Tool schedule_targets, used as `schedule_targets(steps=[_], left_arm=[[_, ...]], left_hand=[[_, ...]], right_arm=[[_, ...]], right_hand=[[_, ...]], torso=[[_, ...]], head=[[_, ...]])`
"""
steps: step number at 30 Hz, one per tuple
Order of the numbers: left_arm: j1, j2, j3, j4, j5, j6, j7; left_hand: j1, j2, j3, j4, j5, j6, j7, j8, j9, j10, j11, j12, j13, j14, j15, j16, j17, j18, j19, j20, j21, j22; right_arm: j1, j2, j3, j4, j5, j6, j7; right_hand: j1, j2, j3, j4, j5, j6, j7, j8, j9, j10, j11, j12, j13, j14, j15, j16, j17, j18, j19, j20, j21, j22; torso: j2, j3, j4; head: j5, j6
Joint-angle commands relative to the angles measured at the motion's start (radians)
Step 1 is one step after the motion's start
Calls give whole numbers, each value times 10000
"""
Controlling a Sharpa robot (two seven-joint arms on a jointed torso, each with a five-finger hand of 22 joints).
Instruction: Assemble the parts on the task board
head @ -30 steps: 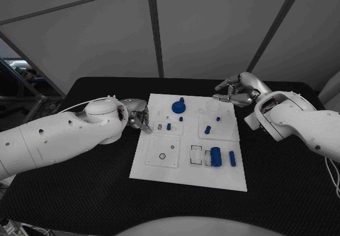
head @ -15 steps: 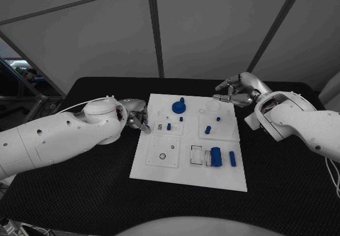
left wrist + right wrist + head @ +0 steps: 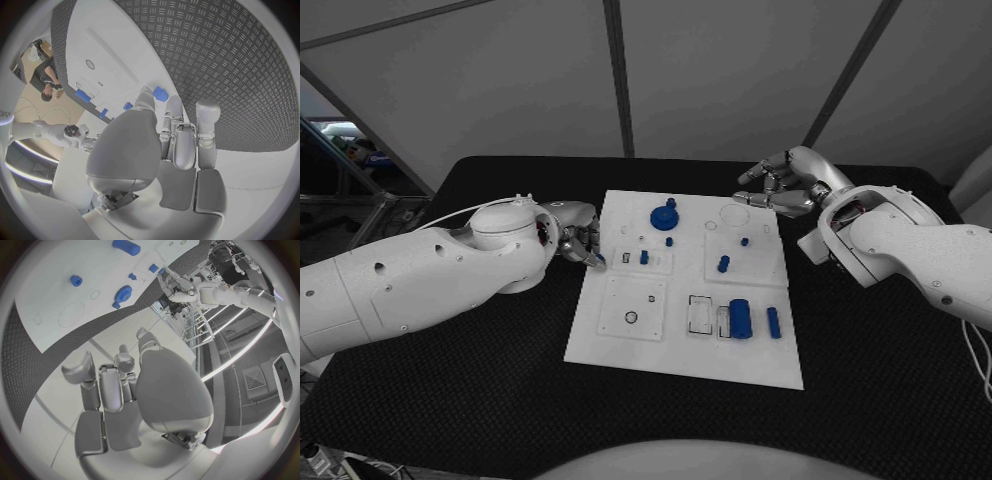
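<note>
Task board (image 3: 678,340) lies in the middle of the black table (image 3: 473,400), with blue parts on it: a round knobbed piece (image 3: 664,215) near its far edge, a thick cylinder (image 3: 740,319) and a thin bar (image 3: 773,321) side by side toward its right. Left hand (image 3: 580,243) hovers at the board's left edge, fingers curled close together, holding nothing. Right hand (image 3: 783,185) hangs beyond the far right corner, fingers loosely curled and empty.
</note>
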Motion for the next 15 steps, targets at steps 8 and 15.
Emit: schedule_targets(steps=[8,15], left_arm=[[5,70,-2,-52,123,243,-30],[-16,130,-2,-117,140,406,3]], left_hand=[[351,418,121,-92,58,229,-70,-69,9,68,-101,22,22,262,-29,124,220,-666,145,-68,218,135],[988,738,499,-316,-49,507,-183,-122,11,199,-215,-167,-40,408,-123,308,692,-698,228,-146,403,286]], right_arm=[[9,10,5,10,-24,46,58],[8,7,5,14,-25,45,58]], right_hand=[[-5,87,4,6,52,53,7,40,-14,-3,-96,-8,-10,472,-43,-38,253,103,-8,-59,-54,-11],[-5,87,4,6,52,53,7,40,-14,-3,-96,-8,-10,472,-43,-38,253,103,-8,-59,-54,-11]], torso=[[7,3,-5],[5,3,-8]], head=[[-11,-21],[-13,-48]])
